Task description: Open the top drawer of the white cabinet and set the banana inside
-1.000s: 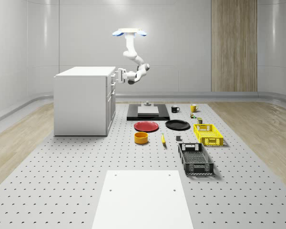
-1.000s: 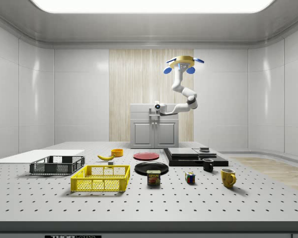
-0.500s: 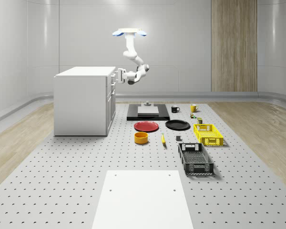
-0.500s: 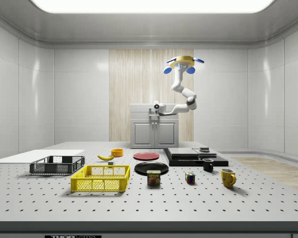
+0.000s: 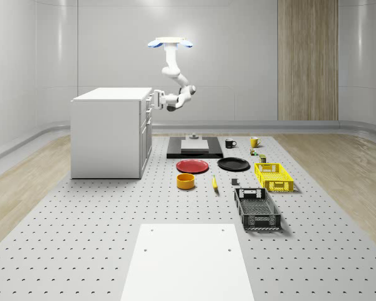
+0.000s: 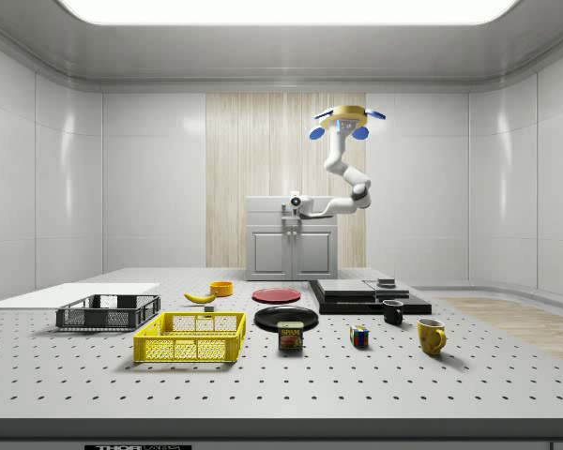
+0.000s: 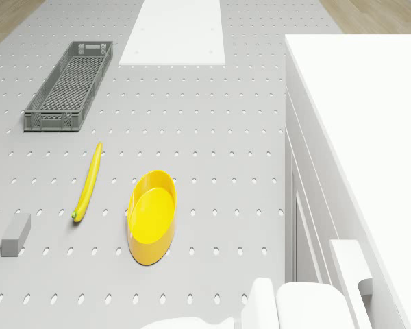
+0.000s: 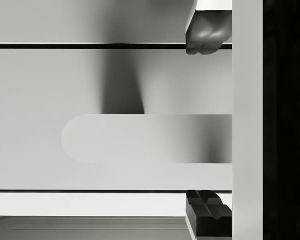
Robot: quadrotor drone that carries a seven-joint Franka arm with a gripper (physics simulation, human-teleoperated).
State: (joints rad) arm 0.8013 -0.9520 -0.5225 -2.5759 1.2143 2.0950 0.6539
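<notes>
The white cabinet (image 5: 106, 135) stands at the whole-scene view's left, its drawers closed. The drone (image 5: 170, 43) hovers high beside the cabinet's front, arm bent down toward it. My gripper (image 5: 154, 99) is at the top drawer's front, also seen in the side view as the gripper (image 6: 291, 208). In the wrist view the gripper (image 8: 207, 120) is open, one fingertip (image 8: 206, 35) on each side of the drawer handle (image 8: 140, 138), not touching it. The banana (image 5: 214, 182) lies on the floor plate by the orange bowl; the drone view shows the banana (image 7: 88, 181) too.
An orange bowl (image 5: 185, 181), a red plate (image 5: 192, 166) and a black plate (image 5: 233, 164) lie right of the cabinet. A grey crate (image 5: 257, 209), a yellow crate (image 5: 273, 176), mugs and a black slab (image 5: 194, 148) stand farther off. A white board (image 5: 185, 260) lies in front.
The arm's elbow and gripper have shifted slightly toward the cabinet front. The drone has held its place, and the banana has not moved.
</notes>
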